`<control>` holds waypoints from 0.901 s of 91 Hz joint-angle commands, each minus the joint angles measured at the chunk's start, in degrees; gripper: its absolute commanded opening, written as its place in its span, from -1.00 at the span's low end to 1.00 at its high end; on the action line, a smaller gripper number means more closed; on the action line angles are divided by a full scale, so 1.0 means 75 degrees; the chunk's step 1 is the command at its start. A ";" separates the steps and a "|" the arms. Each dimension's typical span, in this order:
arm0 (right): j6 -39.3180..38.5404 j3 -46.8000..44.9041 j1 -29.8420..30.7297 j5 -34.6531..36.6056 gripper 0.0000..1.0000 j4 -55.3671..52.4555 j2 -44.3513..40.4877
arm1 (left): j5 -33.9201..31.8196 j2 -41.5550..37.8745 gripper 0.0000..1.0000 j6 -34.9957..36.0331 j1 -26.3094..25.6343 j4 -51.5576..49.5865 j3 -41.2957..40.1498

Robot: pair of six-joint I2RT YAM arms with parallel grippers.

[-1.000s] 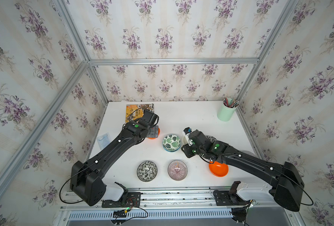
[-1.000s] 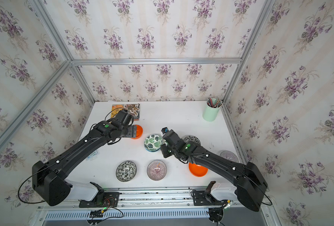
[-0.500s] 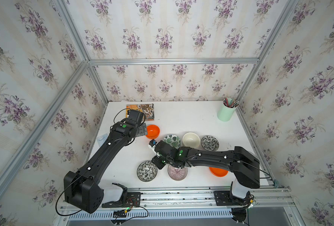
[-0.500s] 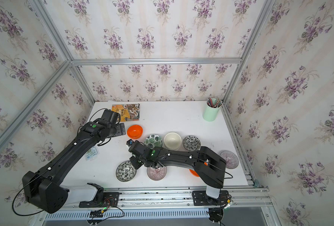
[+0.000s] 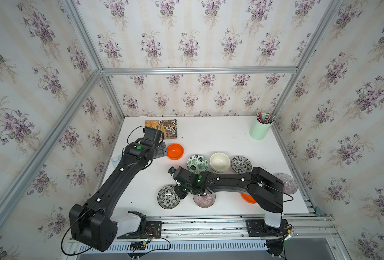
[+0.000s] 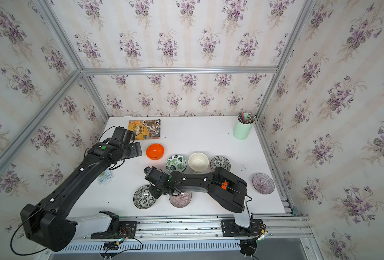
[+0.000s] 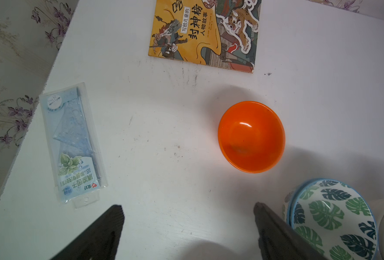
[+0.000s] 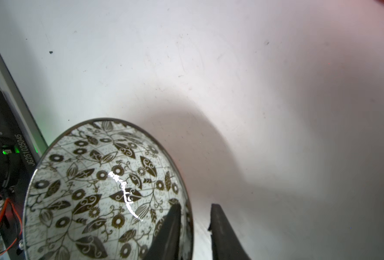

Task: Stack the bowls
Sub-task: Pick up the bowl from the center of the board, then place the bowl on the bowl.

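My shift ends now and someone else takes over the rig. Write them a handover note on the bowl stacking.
Left gripper: open, empty, beside the far orange bowl.
Right gripper: jaws astride the rim of the near floral bowl, not clamped.
Done: green leaf bowls nested; cream-white bowls look nested.
Left: near floral bowl onto the far floral bowl; near purple striped bowl and right purple striped bowl apart; near orange bowl under the right arm, unpaired.

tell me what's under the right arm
An orange bowl shows only a sliver beneath the right arm; a purple bowl is half covered. Anything else below the arm is hidden.
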 commanded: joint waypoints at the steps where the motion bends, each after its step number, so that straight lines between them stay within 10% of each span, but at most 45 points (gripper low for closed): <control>1: 0.0057 -0.0018 0.0026 -0.0247 -0.69 0.0248 -0.0065 | 0.0071 0.0008 0.88 0.0011 0.0011 0.0045 0.0008; 47: 0.0029 -0.0280 -0.0614 -0.0145 -1.00 0.0201 -0.1823 | -0.0071 -0.0101 0.87 0.0070 0.0109 0.0020 0.0143; 82: -0.0115 -0.2568 -0.5348 -0.0264 -1.00 -0.0819 -0.5630 | -0.0001 -0.0189 0.87 0.0082 0.0207 0.0155 0.0118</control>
